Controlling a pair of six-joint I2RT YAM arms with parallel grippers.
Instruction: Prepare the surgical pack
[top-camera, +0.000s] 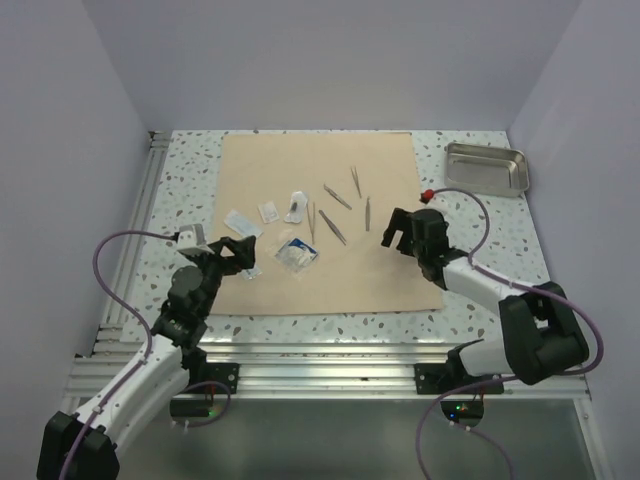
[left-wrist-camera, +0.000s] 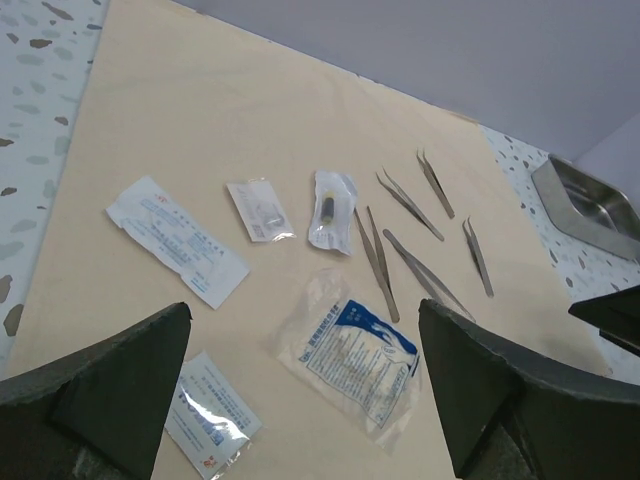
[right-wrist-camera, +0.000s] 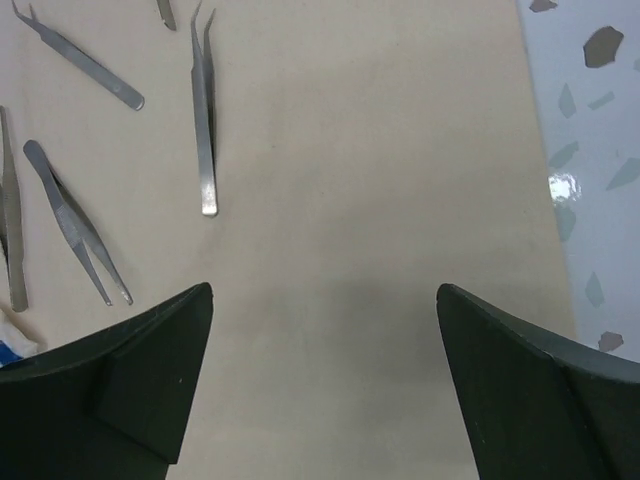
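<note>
Speckled table (top-camera: 190, 170) carries everything you are working with. The beige wrap sheet (top-camera: 320, 170) lies flat across its middle, from the far edge nearly to your arm bases. The wrist views show it smooth (left-wrist-camera: 250, 120) (right-wrist-camera: 370, 200).

The steel tray (top-camera: 487, 166) sits on the bare table, off the sheet's far right corner and apart from it. Its rim also shows at the edge of the left wrist view (left-wrist-camera: 590, 205).

Your left gripper (top-camera: 235, 255) is over the sheet's near left part, jaws spread wide, holding nothing (left-wrist-camera: 303, 330). Your right gripper (top-camera: 395, 232) is over the sheet's right side near its edge, jaws also wide apart and holding nothing (right-wrist-camera: 325, 290). You cannot tell the height of either one above the sheet.

The blue-printed pouch (top-camera: 297, 252) (left-wrist-camera: 355, 350) lies mid-sheet, just ahead of the left fingers. The long sachet (left-wrist-camera: 178, 240) lies left of it. A printed sachet (left-wrist-camera: 212, 415) lies nearest the left gripper. Farther off are a small clear sachet (left-wrist-camera: 260, 210) and a sachet with a dark item (left-wrist-camera: 332, 210).

Five tweezers (top-camera: 337, 196) lie loosely fanned on the sheet, right of the sachets. Three of them show fully left of the right gripper (right-wrist-camera: 205, 120).
</note>
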